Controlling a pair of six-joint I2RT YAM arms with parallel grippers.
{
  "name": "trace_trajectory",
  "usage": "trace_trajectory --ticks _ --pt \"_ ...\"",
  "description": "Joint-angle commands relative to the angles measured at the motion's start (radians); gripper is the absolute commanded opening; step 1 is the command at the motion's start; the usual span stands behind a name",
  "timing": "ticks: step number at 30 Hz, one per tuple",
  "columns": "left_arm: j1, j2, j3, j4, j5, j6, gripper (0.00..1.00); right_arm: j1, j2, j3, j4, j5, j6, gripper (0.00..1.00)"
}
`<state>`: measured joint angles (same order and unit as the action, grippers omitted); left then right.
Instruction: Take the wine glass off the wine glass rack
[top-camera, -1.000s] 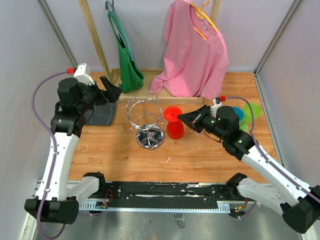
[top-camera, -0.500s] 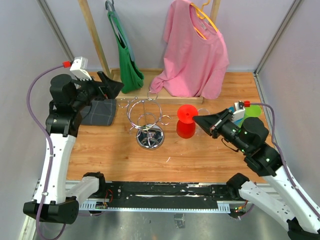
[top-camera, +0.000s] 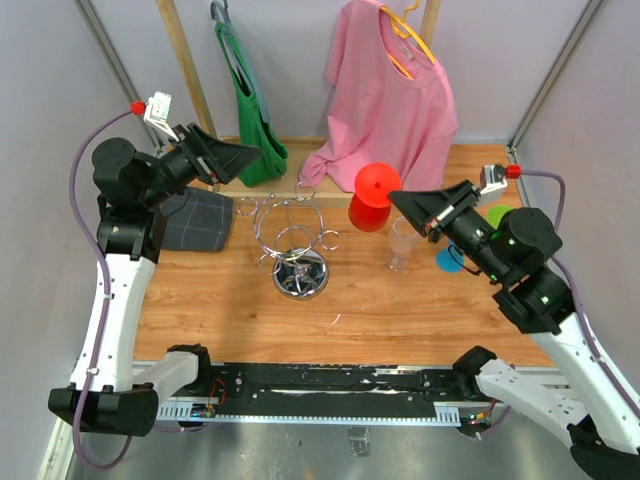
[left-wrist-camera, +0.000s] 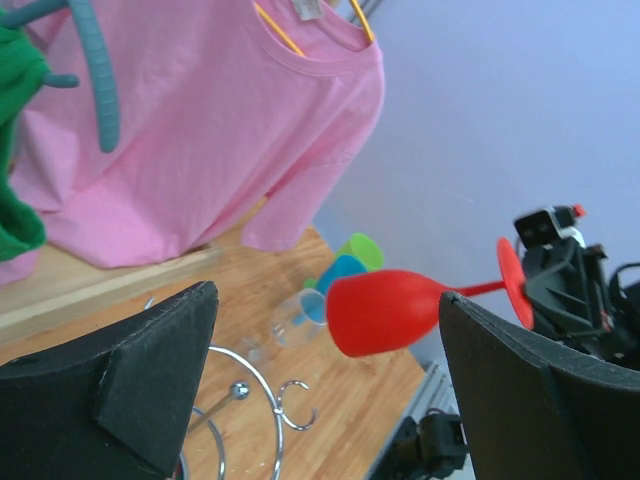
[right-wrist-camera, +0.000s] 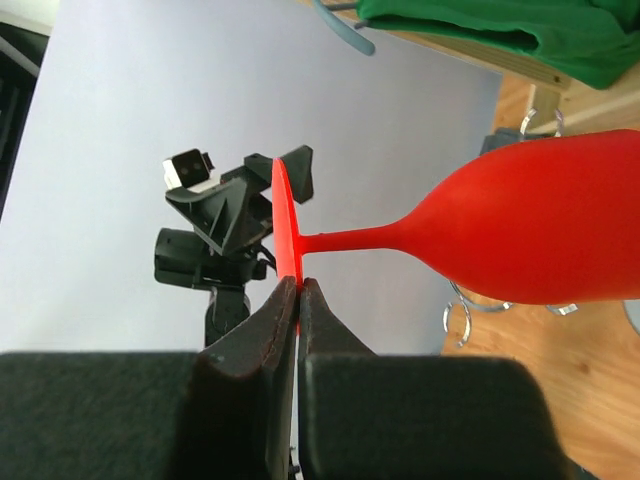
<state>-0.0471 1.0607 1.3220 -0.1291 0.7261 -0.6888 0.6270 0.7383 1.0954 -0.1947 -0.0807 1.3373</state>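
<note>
Top view, left to right, all places given against the wine glass rack (top-camera: 293, 242). The left gripper (top-camera: 240, 156) hangs in the air to the rear left of the rack, its fingers spread wide and holding nothing. A folded grey cloth (top-camera: 200, 222) lies on the wooden table (top-camera: 400, 305) to the left of the rack, and a green garment (top-camera: 256, 135) hangs behind the rack on its left side. The rack stands upright on its round shiny base, and its wire rings carry no glass. The red wine glass (top-camera: 370, 200) is off the rack, lifted above the table just to the rear right of it, apart from the rings and tipped onto its side. The right gripper (top-camera: 398, 204), further right of the rack, has its fingers (right-wrist-camera: 250, 340) pressed narrowly together on the rim of the glass's flat foot; the right wrist view shows the stem and bowl reaching away from the fingertips. A clear glass (top-camera: 403, 242) stands on the table to the right of the rack. A blue cup (top-camera: 449, 261) and a green cup (top-camera: 498, 214) sit further right. A pink shirt (top-camera: 392, 100) hangs behind the rack, toward the right.
</note>
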Motion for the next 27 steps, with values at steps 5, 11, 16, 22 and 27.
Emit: trace_trajectory --ticks 5,11,16,22,27 --pt "0.006 0.003 -0.092 0.317 0.142 -0.24 0.97 -0.027 0.213 0.091 0.493 -0.212 0.034 0.01" --pt "0.006 -0.01 -0.196 0.53 0.19 -0.389 0.99 -0.026 0.328 0.173 0.662 -0.341 0.073 0.01" --pt "0.006 -0.002 -0.224 0.649 0.218 -0.48 0.99 -0.03 0.333 0.169 0.732 -0.353 0.099 0.01" --pt "0.006 0.015 -0.219 0.768 0.223 -0.566 0.99 -0.031 0.344 0.065 0.987 -0.311 0.235 0.01" --pt "0.005 0.028 -0.22 0.841 0.21 -0.581 0.99 -0.03 0.348 0.05 1.01 -0.326 0.258 0.01"
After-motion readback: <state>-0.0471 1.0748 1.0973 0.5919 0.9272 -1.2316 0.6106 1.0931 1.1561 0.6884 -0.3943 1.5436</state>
